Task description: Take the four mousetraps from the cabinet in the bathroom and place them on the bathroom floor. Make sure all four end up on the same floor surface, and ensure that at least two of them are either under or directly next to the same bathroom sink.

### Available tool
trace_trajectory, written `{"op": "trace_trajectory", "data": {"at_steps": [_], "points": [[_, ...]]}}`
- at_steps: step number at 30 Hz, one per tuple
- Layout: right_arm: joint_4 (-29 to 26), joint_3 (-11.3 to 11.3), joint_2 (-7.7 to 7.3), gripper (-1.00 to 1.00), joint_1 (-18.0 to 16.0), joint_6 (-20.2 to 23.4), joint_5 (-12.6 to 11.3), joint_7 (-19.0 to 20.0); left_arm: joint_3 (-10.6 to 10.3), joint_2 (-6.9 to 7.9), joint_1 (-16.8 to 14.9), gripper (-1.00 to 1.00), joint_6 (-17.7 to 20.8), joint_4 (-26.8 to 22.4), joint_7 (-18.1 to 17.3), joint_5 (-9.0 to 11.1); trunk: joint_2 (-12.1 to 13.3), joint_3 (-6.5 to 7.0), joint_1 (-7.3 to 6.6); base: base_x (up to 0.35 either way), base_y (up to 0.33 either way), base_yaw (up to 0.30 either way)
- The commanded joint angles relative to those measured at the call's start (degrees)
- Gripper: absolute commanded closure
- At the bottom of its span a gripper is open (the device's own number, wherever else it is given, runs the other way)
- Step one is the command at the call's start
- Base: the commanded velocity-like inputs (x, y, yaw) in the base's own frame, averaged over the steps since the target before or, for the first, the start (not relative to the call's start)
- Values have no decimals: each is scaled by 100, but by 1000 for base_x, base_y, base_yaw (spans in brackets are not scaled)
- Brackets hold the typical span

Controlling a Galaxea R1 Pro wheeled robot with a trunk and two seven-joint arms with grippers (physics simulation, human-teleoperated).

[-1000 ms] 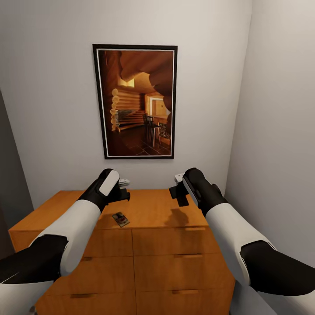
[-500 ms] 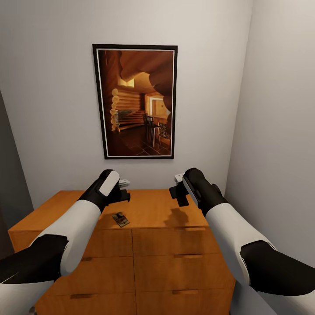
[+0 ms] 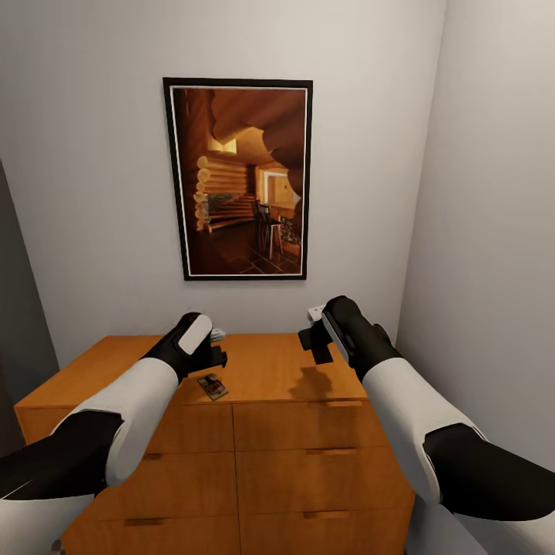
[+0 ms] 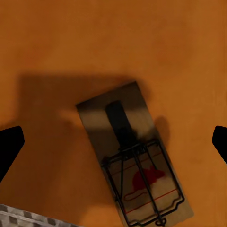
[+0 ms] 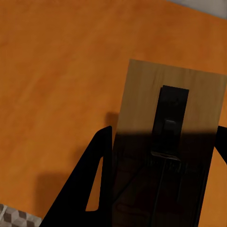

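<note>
One mousetrap [image 3: 212, 386], a small wooden board with wire parts, lies near the front edge of the orange-brown cabinet [image 3: 270, 370]. My left gripper [image 3: 214, 354] hovers just above and behind it. In the left wrist view this mousetrap [image 4: 135, 165] lies flat on the cabinet top [image 4: 94, 42], and the black fingertips [image 4: 9, 149] stand wide apart, so the left gripper [image 4: 115, 142] is open. My right gripper [image 3: 312, 339] hangs above the cabinet's right part. In the right wrist view another mousetrap [image 5: 170, 123] sits between the dark fingers [image 5: 94, 189] of the right gripper [image 5: 163, 156], which is shut on it.
A framed picture [image 3: 237, 179] of a log interior hangs on the wall behind the cabinet. A side wall [image 3: 493, 231] stands close on the right and a dark panel [image 3: 19, 308] on the left. The cabinet front has flat drawers [image 3: 308, 478]. A strip of patterned floor [image 4: 19, 220] shows past the cabinet's edge.
My left gripper has dropped lower and a little forward, closer to the mousetrap on the cabinet top. The right arm and both mousetraps have stayed put.
</note>
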Motion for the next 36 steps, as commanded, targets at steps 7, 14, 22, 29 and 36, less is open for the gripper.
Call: {"op": "trace_trajectory", "data": {"at_steps": [7, 14, 22, 29, 36], "points": [[-5, 4, -2, 100, -4, 21, 52, 65, -28, -7, -3, -100, -27, 16, 49, 65, -4, -7, 0, 0, 0, 0], [-5, 4, -2, 100, -4, 21, 52, 65, -20, -42, -3, -100, -59, 38, 49, 66, -4, -7, 0, 0, 0, 0], [-5, 4, 3, 100, -4, 21, 52, 71, -26, -117, -4, -100, -286, 240, 84, 59, -4, -7, 0, 0, 0, 0], [-5, 4, 7, 100, -4, 21, 56, 74, -27, -263, -4, -100, -588, 412, 774, 44, -4, -7, 0, 0, 0, 0], [-5, 4, 7, 100, -4, 21, 54, 74, -20, -330, -4, -100, -635, 433, 1005, 40, -4, -7, 0, 0, 0, 0]]}}
